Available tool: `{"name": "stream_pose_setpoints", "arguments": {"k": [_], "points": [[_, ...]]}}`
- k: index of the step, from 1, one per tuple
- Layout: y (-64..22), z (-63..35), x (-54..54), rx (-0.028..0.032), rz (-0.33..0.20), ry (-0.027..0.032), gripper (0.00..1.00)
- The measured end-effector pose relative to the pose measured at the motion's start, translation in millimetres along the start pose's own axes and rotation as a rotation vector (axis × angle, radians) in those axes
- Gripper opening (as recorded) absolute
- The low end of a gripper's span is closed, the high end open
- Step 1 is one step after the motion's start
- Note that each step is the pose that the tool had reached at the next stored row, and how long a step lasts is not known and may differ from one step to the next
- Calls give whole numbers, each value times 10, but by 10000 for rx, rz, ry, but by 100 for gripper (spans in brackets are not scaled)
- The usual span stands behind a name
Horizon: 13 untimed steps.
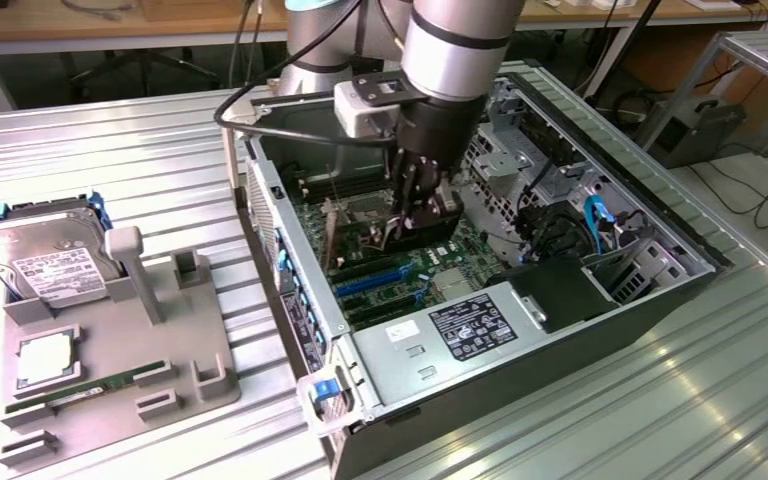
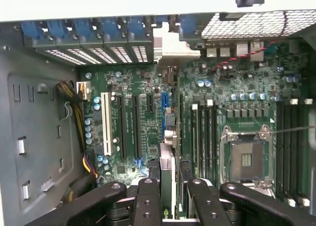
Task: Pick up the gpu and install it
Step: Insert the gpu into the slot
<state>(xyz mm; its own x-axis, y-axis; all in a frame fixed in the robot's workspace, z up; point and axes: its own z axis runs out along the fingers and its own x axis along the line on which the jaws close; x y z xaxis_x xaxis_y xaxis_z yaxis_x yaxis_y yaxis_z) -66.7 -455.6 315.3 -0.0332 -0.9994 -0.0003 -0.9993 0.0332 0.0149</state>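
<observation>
Gripper: the gripper is down inside the open computer case, centre of the exterior view, its fingers clamped on the gpu.
Gpu: the gpu is held edge-on, running from the lower centre of the wrist view up to its silver bracket near the top centre, just over the motherboard; I cannot tell whether its edge is seated in a slot.
Slot risk: the card hangs close beside the blue slot and the black slots. If it sits slightly off line, I judge it could press on the slot wall or nearby capacitors.
Bracket risk: the bracket lies near the blue rear latches; a tilt could catch it on the case's back wall.
Grip risk: a thin card in a narrow pinch could pivot under pushing force.
Counter: the hard drive and memory stick rest on the grey fixture at left of the exterior view, well apart.
</observation>
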Motion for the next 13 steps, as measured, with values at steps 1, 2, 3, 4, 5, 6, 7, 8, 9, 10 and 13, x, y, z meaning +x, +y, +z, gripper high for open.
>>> {"name": "stream_pose_setpoints", "arguments": {"k": [1,2,3,4,5,6,7,8,9,10,13], "points": [[27,36,15,1,-28,-1,26],[81,83,25,1,-63,0,26],[119,119,28,1,-84,0,26],[129,140,28,1,-93,0,26],[134,157,28,1,-101,0,26],[140,178,28,1,-110,0,26],[146,197,28,0,-122,1,26],[155,223,29,0,-140,2,26],[161,241,29,1,-153,2,26],[170,268,30,1,-174,2,26],[175,328,28,9,-227,2,26]]}}
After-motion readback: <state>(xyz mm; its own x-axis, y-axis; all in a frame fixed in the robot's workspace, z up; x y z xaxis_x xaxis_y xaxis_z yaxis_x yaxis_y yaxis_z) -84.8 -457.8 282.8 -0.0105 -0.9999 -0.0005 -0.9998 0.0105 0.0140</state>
